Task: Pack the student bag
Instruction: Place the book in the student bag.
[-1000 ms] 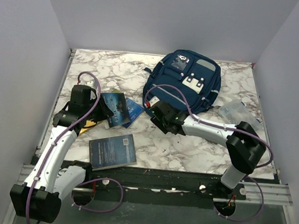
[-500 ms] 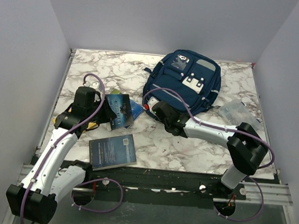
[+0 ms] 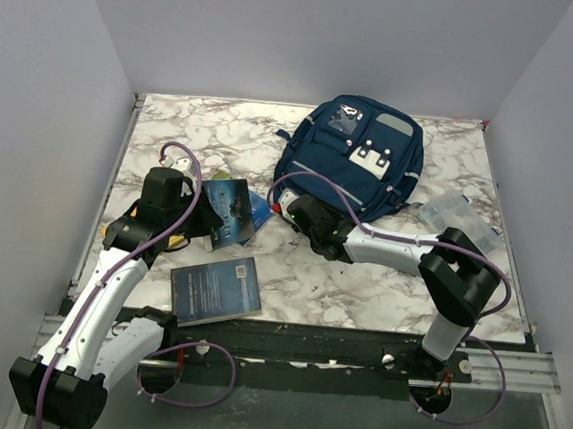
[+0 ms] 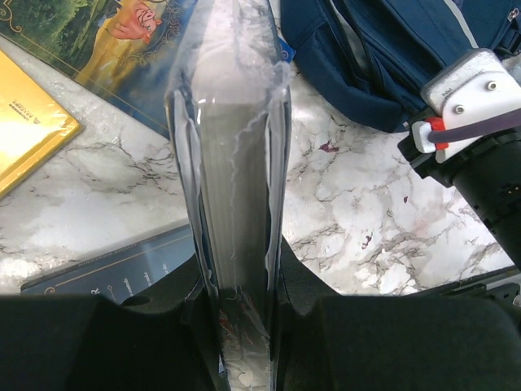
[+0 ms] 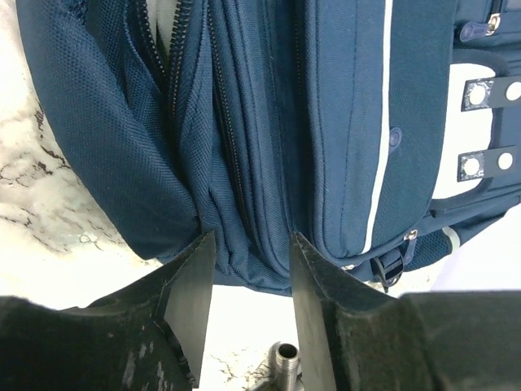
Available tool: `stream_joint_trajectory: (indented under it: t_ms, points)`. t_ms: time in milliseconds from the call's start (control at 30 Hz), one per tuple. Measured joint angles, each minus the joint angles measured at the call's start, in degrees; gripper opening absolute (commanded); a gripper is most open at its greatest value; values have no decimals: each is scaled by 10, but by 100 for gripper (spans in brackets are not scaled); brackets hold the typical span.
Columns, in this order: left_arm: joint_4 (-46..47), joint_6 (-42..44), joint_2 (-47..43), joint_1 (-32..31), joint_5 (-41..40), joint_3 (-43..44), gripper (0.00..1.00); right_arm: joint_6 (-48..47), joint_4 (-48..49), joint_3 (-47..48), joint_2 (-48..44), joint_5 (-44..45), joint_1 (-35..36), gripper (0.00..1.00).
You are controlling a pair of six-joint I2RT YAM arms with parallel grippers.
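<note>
Right hand (image 5: pixel 252 241) closer; student bag (image 3: pixel 357 150) near-far

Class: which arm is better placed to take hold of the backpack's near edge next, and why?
Right. The right gripper sits at the near fold of the student bag, one finger on each side. The left gripper is away from the bag, shut on an upright book.

Your left gripper (image 4: pixel 238 262) is clamped on a wrapped book (image 4: pixel 236 122) standing edge-on between its fingers. Your right gripper (image 5: pixel 248 244) has its fingers parted, straddling the student bag (image 5: pixel 350 122) edge; grip unclear.
</note>
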Motion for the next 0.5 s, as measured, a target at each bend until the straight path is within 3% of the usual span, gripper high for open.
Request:
stream_joint_trajectory:
  t_ms: [67,300,500]
  points:
    - [-1,0,0,0,0,0,0,-1,2,0,6,0,0,54]
    - [-5,0,0,0,-1,0,0,-5,6,0,8,-12,-12,54]
    - [-5,0,0,0,-1,-1,0,-3,8,2,13,-31,-18,60]
